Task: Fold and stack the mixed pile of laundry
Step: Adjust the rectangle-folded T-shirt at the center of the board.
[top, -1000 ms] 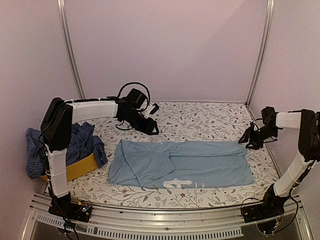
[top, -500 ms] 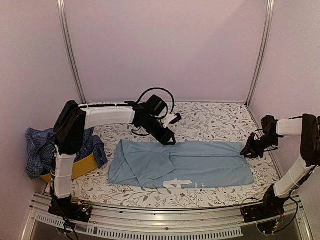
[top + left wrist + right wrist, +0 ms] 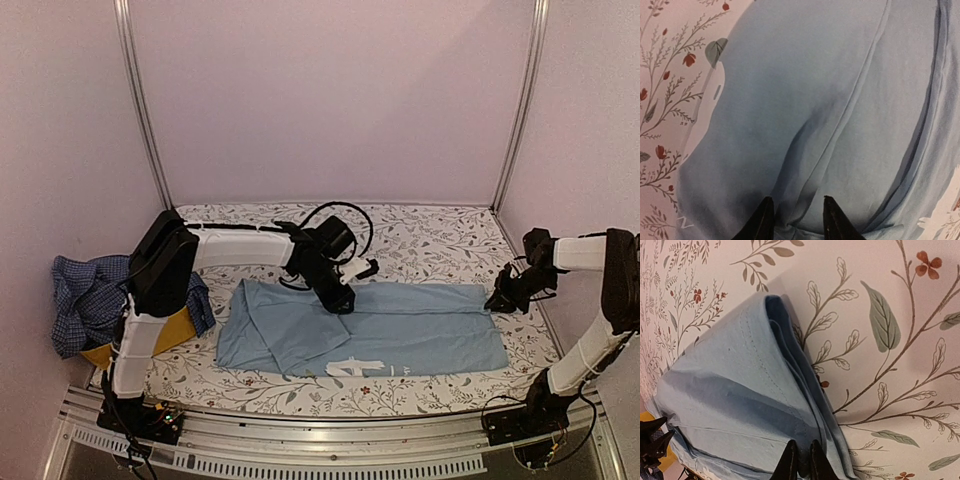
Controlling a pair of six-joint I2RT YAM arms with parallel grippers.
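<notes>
Right gripper (image 3: 801,460) is pinched on the right end of the light blue T-shirt (image 3: 400,330), lying half-folded mid-table. left gripper (image 3: 797,217) sits mid-shirt, fingers apart astride a crease. checked shirt (image 3: 85,300) heaped on the yellow basket (image 3: 165,335), nothing stacked yet.

The soft light blue T-shirt (image 3: 400,325) bore white print; the crumpled checked shirt (image 3: 80,300) was navy and white; the fabric basket (image 3: 165,335) yellow; the counter cover (image 3: 430,240) cream with grey-green leaves and red flowers.

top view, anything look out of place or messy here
The checked shirt lies crumpled over the yellow basket at the left edge, unfolded. The light blue T-shirt lies flat, its left flap folded askew.
</notes>
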